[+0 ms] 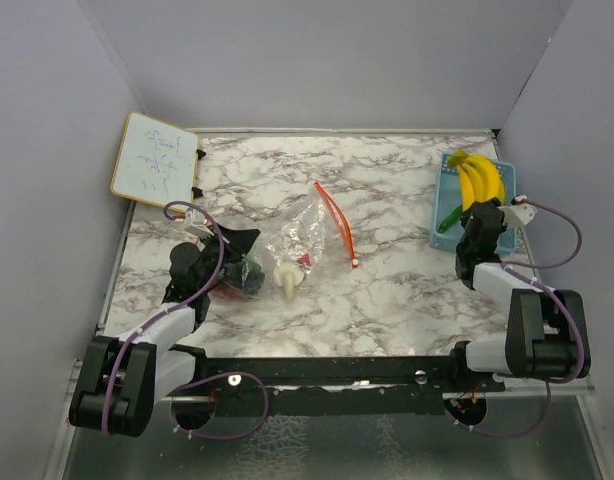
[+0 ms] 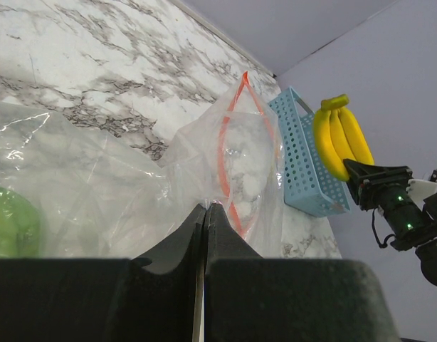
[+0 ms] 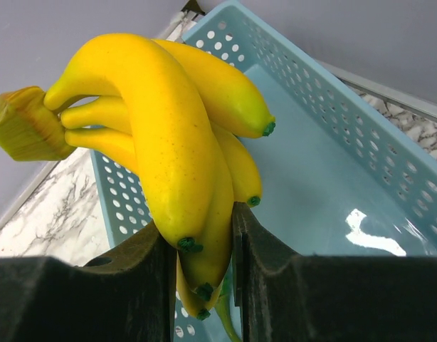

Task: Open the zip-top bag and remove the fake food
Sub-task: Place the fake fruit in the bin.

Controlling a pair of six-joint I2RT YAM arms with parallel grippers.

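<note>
Fake food, top view: a yellow plastic banana bunch [image 1: 477,180] hangs over the light-blue slotted basket [image 1: 442,218] at the marble table's [image 1: 387,290] far right corner, and other pieces lie inside the clear zip-top bag [image 1: 305,235] left of centre. Left wrist: the left gripper [image 2: 206,208] is pinched tight on the bag's film, with a round lime-green fruit [image 2: 8,221] inside. Right wrist: the right gripper [image 3: 198,228] clasps the bananas' lower tips.
</note>
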